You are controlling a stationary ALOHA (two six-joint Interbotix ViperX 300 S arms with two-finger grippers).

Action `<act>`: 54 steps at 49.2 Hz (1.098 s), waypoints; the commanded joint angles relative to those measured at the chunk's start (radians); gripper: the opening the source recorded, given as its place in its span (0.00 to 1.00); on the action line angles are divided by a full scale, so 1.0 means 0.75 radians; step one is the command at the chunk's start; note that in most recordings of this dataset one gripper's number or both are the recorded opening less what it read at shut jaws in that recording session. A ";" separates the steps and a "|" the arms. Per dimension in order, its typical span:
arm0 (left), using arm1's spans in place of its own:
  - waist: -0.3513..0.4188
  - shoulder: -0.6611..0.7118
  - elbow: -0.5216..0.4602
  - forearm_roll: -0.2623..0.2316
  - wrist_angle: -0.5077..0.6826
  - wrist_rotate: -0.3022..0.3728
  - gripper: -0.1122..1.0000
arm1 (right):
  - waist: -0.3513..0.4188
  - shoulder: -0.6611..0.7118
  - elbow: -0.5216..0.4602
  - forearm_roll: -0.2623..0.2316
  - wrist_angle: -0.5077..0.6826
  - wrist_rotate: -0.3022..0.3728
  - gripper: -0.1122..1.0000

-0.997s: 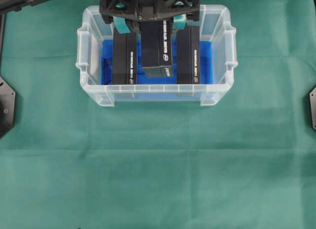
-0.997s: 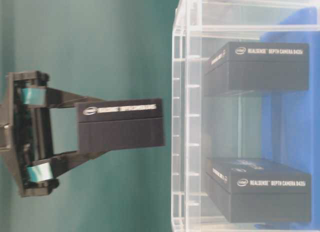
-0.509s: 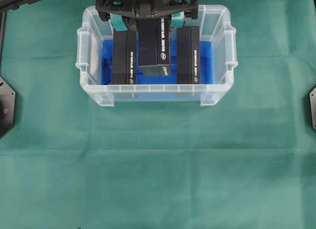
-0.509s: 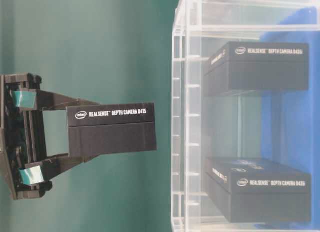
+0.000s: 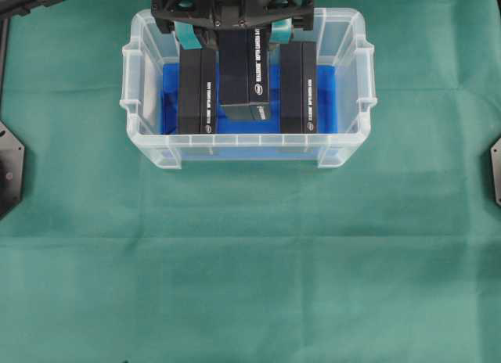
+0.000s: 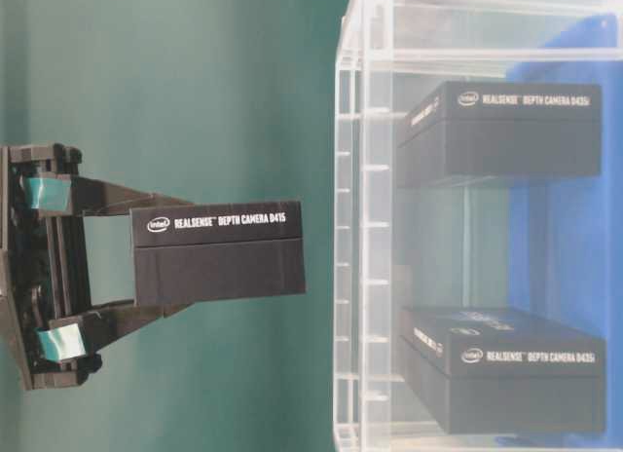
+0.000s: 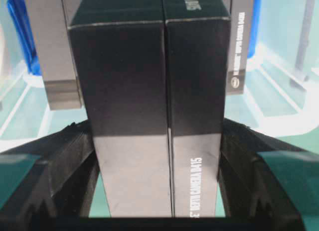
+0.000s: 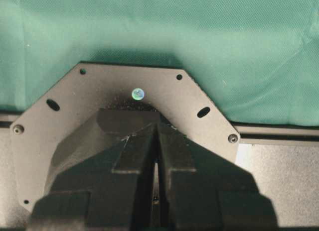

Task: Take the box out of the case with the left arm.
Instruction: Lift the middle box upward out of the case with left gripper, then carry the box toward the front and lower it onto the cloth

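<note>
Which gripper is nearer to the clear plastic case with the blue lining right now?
Left. The left gripper is above the clear plastic case, its fingers clamping a black rectangular box lifted clear of it. The right gripper is shut over its black base plate, away from the case.

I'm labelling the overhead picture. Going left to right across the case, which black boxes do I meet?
Inside the case: left box lying on the blue lining → middle box, lifted and held by the left gripper → right box on the lining.
</note>
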 commanded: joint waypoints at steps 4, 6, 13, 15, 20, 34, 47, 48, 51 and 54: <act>-0.002 -0.082 -0.025 0.004 -0.004 0.002 0.64 | 0.000 0.006 -0.035 0.002 0.002 0.004 0.11; -0.002 -0.080 -0.025 0.004 -0.002 0.002 0.64 | 0.000 0.006 -0.035 0.002 0.000 0.004 0.11; -0.002 -0.082 -0.022 0.004 -0.002 0.002 0.64 | 0.000 0.006 -0.035 0.002 0.002 0.004 0.11; -0.002 -0.082 -0.022 0.004 -0.002 0.002 0.64 | 0.000 0.006 -0.035 0.002 0.002 0.004 0.11; -0.004 -0.082 -0.020 0.004 -0.004 0.002 0.64 | 0.000 0.006 -0.035 0.002 0.002 0.004 0.11; -0.053 -0.084 -0.027 0.006 -0.002 -0.016 0.64 | 0.000 0.006 -0.035 0.002 0.000 0.004 0.11; -0.164 -0.104 -0.018 0.012 0.027 -0.112 0.64 | 0.000 0.006 -0.035 0.002 0.000 0.004 0.11; -0.176 -0.106 -0.018 0.014 0.029 -0.127 0.64 | 0.000 0.006 -0.035 0.002 0.000 0.004 0.11; -0.211 -0.106 -0.016 0.016 0.031 -0.160 0.64 | 0.000 0.006 -0.035 0.002 0.002 0.004 0.11; -0.247 -0.106 -0.016 0.016 0.031 -0.194 0.64 | 0.000 0.006 -0.035 0.002 0.002 0.004 0.11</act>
